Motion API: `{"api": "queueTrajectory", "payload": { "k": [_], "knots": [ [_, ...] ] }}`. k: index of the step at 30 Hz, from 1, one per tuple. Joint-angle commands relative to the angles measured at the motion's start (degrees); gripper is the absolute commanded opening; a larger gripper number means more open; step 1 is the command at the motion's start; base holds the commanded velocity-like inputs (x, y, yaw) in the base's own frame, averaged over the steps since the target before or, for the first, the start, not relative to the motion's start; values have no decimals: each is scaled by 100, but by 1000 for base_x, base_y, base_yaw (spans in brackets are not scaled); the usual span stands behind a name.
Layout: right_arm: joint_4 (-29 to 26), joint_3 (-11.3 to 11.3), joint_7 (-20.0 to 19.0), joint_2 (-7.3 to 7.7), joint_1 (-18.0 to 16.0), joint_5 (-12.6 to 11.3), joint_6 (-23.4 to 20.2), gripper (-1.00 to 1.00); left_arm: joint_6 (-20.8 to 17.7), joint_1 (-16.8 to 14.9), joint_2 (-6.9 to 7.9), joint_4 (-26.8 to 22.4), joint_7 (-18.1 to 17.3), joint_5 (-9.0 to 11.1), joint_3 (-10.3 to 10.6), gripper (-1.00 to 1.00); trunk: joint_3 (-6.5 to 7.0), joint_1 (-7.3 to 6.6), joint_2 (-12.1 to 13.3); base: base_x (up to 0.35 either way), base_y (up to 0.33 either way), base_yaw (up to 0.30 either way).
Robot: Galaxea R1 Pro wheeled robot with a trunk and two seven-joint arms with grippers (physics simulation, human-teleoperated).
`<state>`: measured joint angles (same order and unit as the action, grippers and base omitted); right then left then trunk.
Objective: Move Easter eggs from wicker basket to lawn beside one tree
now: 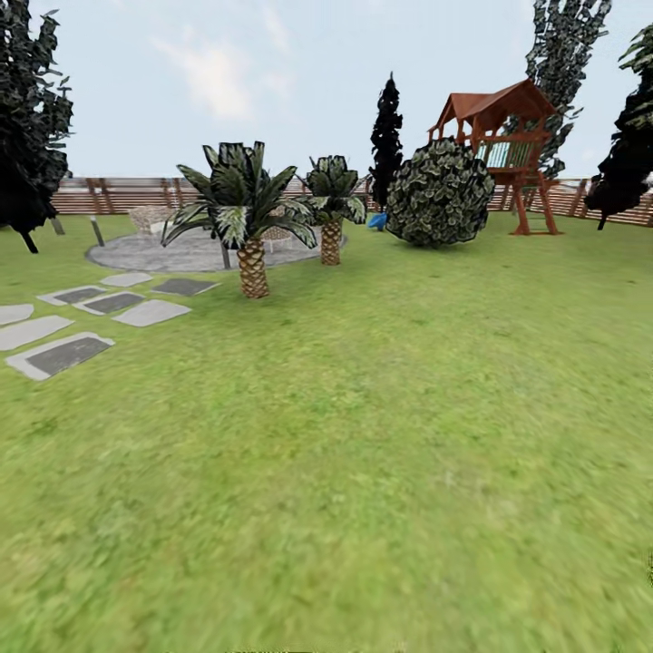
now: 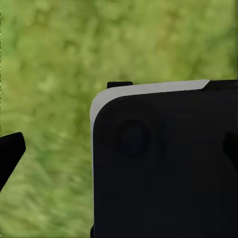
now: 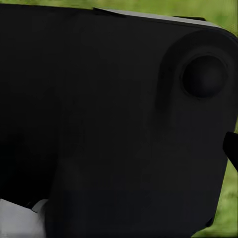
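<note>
The lawn (image 1: 363,435) stretches wide and green ahead of me in the head view. The Easter eggs and the wicker basket are out of view. Far across the grass stands a tree (image 1: 440,192) with a low, dense, rounded crown of dark leaves flecked pale green; its trunk is hidden. In the left wrist view my left gripper (image 2: 119,151) is open, its dark fingertips (image 2: 11,148) far apart, with my own dark body and blurred grass behind. The right wrist view has one dark fingertip (image 3: 232,148) at the frame's edge against my dark body.
Two short palms (image 1: 245,218) (image 1: 332,204) stand mid-distance beside a grey round patio (image 1: 181,251). Stepping stones (image 1: 63,354) lie at the left. A wooden playset (image 1: 508,145) and slat fence (image 1: 118,194) close the back. Black-leaved trees (image 1: 27,118) (image 1: 626,154) flank both sides.
</note>
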<state>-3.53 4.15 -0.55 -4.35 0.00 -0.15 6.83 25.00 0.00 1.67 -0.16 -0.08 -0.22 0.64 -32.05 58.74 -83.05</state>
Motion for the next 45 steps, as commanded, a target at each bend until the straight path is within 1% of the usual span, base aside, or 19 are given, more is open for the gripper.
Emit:
{"api": "queueTrajectory", "payload": {
  "k": [1, 7, 19, 35, 45],
  "knots": [
    [-2, 39, 2, 0, 0, -2, 11, 100, 14, 0, 1, -1, -1, -3, 6, 100, -4, -1, -3, -119, 129, -100],
    [1, 49, 2, -4, 0, 22, 10, 100, 14, 0, 1, -1, -1, -4, 6, 100, -12, -1, -3, -98, 213, 0],
    [1, 59, 2, -12, 0, 11, 3, 100, 14, 0, 0, -1, -1, -4, 6, 100, -89, -1, -3, 14, 277, 161],
    [1, 60, 2, -17, 0, 7, 2, 100, 14, 0, 0, -1, -1, -4, 6, 100, -205, -1, -3, 177, 266, 176],
    [1, 59, 4, -76, 0, 27, 2, 100, 14, 0, 3, -1, -1, -4, 6, 100, -277, -1, -3, 195, 255, 176]
  ]
}}
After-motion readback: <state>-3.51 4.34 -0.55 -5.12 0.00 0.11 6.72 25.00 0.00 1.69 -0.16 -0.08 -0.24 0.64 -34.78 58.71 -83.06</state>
